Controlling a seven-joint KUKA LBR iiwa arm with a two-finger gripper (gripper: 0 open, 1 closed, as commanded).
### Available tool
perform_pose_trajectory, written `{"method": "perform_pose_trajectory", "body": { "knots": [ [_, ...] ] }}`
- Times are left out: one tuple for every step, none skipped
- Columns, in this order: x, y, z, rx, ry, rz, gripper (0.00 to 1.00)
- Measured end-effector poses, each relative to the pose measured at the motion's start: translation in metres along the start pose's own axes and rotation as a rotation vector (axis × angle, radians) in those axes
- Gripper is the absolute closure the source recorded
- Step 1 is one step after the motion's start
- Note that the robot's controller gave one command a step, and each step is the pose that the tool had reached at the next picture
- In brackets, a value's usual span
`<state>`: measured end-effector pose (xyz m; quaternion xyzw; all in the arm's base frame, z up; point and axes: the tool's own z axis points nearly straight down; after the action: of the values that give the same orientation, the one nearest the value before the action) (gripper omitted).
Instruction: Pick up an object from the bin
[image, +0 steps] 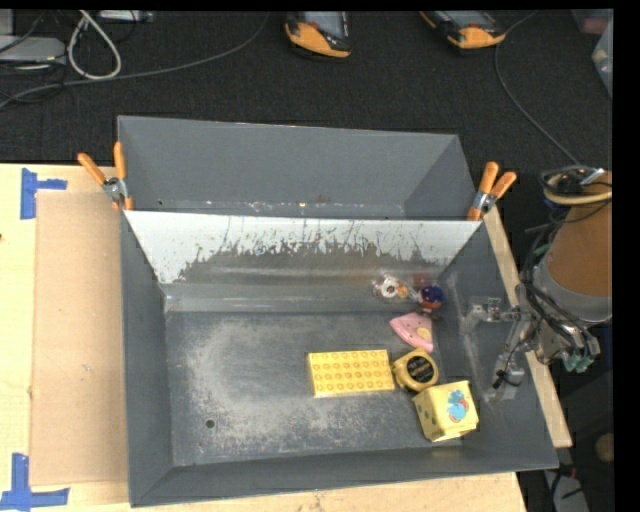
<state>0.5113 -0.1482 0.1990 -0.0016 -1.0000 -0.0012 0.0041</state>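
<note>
Fingers (485, 313) spread apart with nothing between them, gripper (497, 348) above the bin's (300, 440) right slope, beside a yellow cube (446, 411), pink piece (411, 328) near.

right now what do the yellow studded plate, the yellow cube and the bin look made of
Yellow studded plate: probably hard moulded plastic; even colour, regular rows of studs.
Yellow cube: unclear, perhaps foam or soft plastic; matte faces, rounded edges, blue print.
Bin: sheet metal, dull grey, worn pale on floor and back wall.
</note>
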Motion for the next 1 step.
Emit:
{"method": "perform_pose_trajectory", "body": {
  "knots": [
    [-0.0018, 0.0009, -0.0034, 0.002, -0.007, -0.005, 0.00]
  ]
}}
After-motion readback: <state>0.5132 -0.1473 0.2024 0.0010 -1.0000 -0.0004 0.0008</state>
